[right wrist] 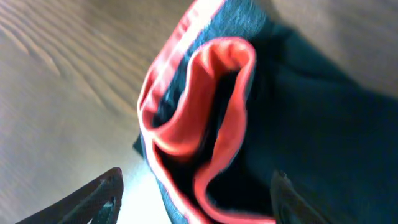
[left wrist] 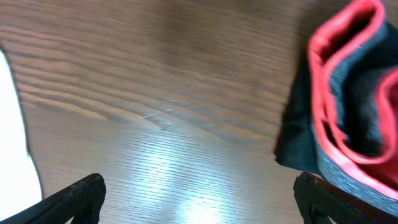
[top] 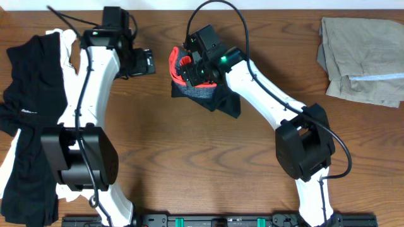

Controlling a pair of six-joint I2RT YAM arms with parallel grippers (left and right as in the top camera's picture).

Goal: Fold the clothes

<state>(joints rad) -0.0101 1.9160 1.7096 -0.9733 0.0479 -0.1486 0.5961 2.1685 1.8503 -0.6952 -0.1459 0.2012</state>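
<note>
The black pants [top: 197,91] lie bunched in a small bundle at the table's middle back, with the grey, coral-red-edged waistband [right wrist: 205,106] gaping upward. My right gripper [right wrist: 198,180] hovers right over that bundle [top: 189,70]. It is open: the fingers stand wide apart on either side of the waistband fold and clamp nothing. My left gripper [left wrist: 199,186] is open just left of the bundle [top: 149,62], above bare wood. The waistband [left wrist: 354,93] shows beside its right fingertip [left wrist: 311,193].
A pile of black and white garments [top: 31,101] covers the table's left side, partly under the left arm. A folded taupe garment [top: 363,60] lies at the back right. Bare wood [top: 208,164] lies between the two arm bases.
</note>
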